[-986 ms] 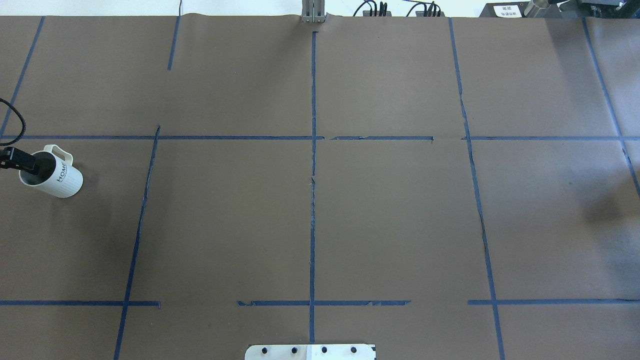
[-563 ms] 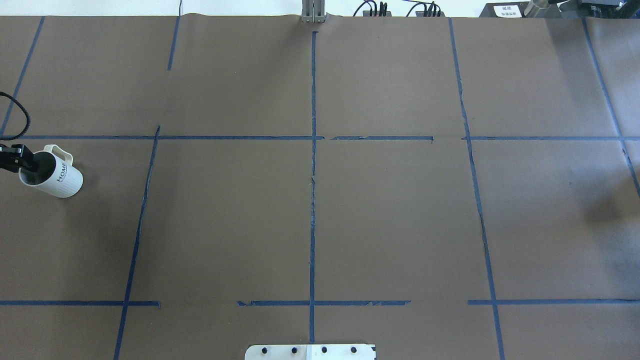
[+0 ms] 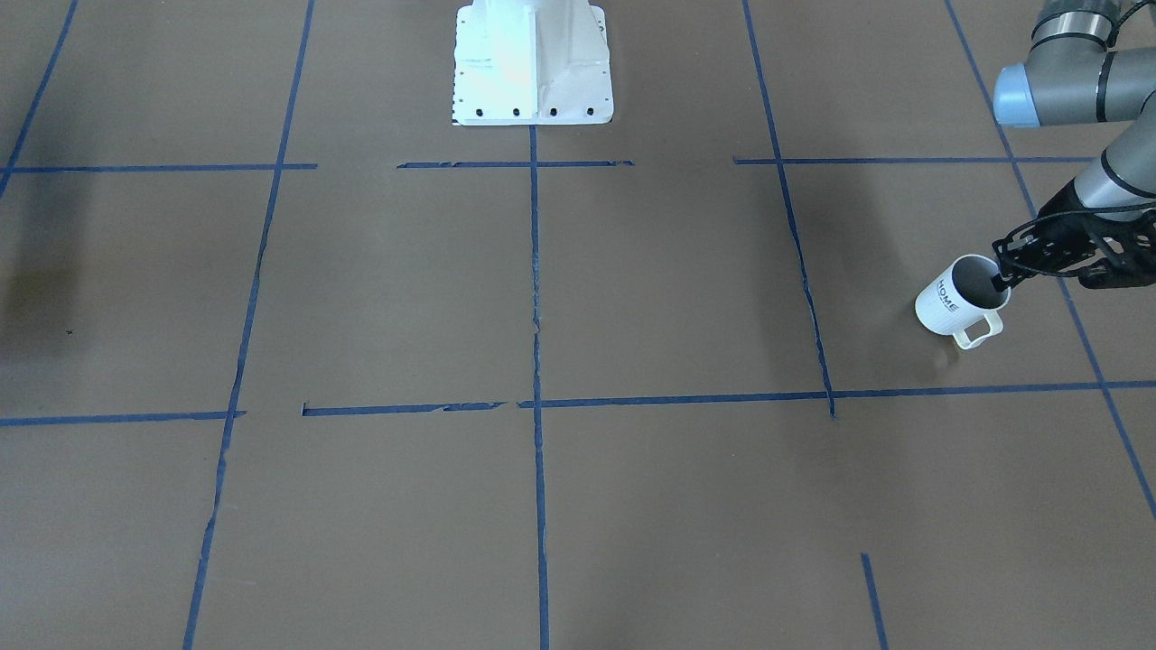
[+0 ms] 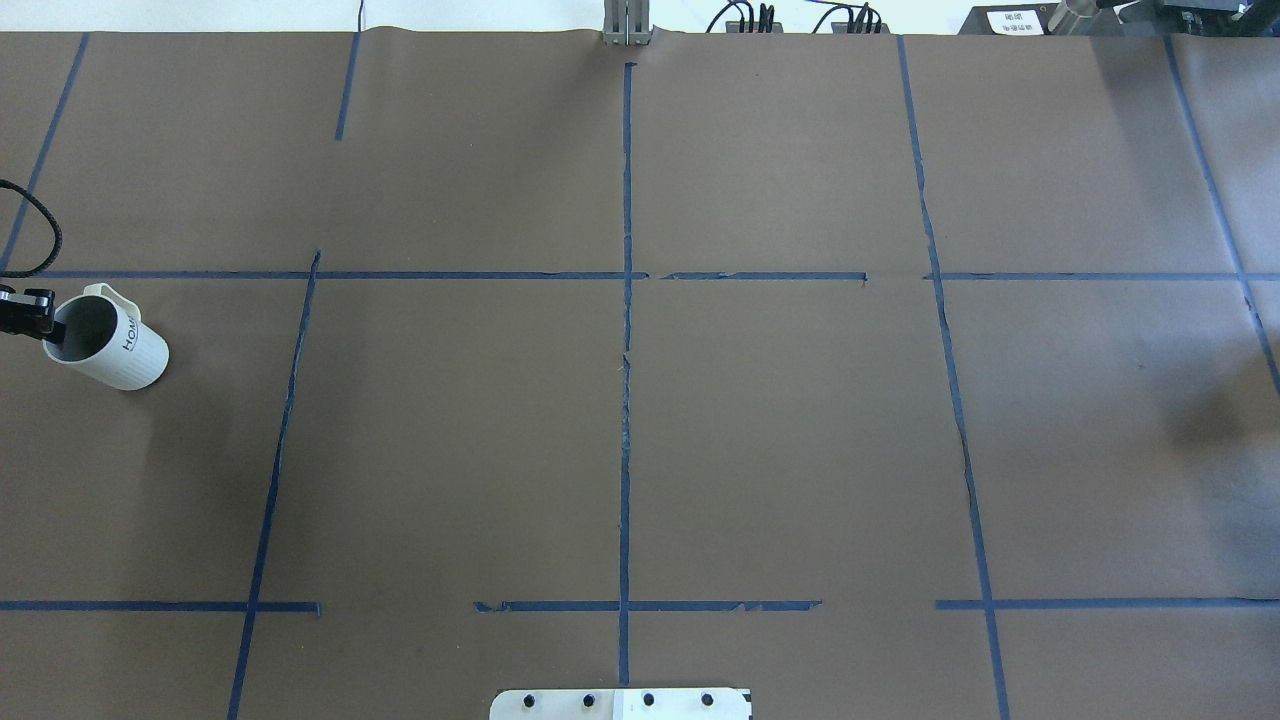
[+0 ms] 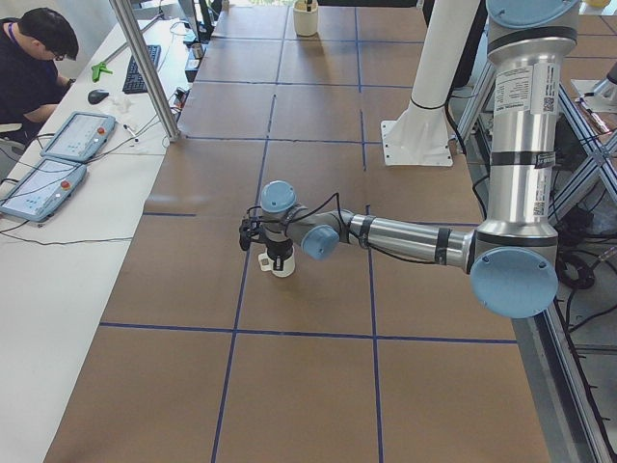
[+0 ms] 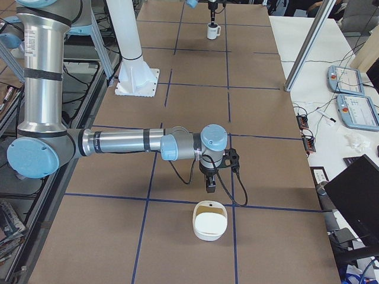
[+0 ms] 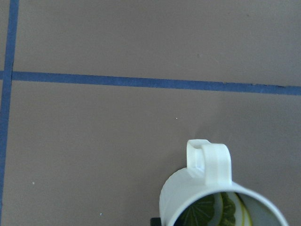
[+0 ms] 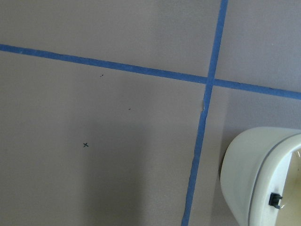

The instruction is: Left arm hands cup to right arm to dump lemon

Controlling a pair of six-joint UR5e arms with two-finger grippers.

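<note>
Front view: your left tool (image 3: 1001, 273) pinches the rim of the cup (image 3: 948, 302), one finger inside, near the desk (image 3: 632, 298) end on the robot's left. Overhead, blue tape lines (image 4: 626, 400) run beside it. The left wrist view shows the lemon (image 7: 230, 211) inside. From the right side, the right tool (image 6: 210, 184) hangs near a cream bowl (image 6: 210, 225); you cannot tell its grip.

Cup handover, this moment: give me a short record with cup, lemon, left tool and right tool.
cup: far out on the robot's left, handle pointing away from the robot
lemon: inside the cup
left tool: shut on the cup's rim, one finger inside
right tool: hanging near a white bowl; open or shut cannot be told
</note>
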